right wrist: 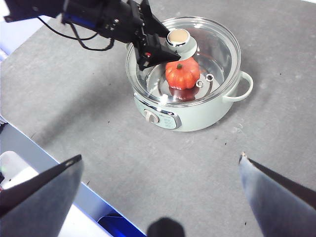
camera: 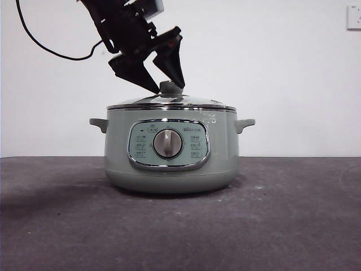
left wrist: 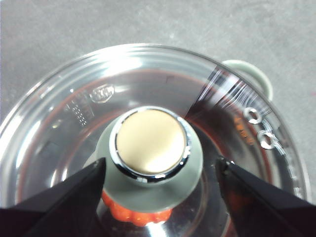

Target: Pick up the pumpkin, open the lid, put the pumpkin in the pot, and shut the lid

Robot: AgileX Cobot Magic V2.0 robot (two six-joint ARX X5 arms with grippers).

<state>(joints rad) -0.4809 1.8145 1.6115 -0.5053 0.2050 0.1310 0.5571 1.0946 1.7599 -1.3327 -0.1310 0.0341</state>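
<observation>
On table: pot (camera: 169, 169), lid (camera: 171, 103) seated.
Pumpkin (right wrist: 182, 73): inside pot, under lid.
Left gripper (camera: 169, 87): jaws wide, flanking knob (left wrist: 149, 143).
Right gripper (right wrist: 160, 163): jaws wide, high, well apart.
Panel writing: illegible.

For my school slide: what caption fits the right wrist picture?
Left gripper open around the lid knob, pumpkin inside the green pot.

Pot (camera: 169, 169): smooth sage-green shell, satin sheen; chrome-framed panel, brushed silver dial (camera: 168, 143).
Lid (left wrist: 59, 118): clear glass, glossy, chrome rim; knob (left wrist: 150, 143) matt green with chrome ring and pale satin cap.
Pumpkin (right wrist: 182, 74): glossy orange-red plastic look.
Left hand (camera: 166, 84): matt black jaws.
Worktop (camera: 293, 226): dark grey, matt, finely rough.
</observation>
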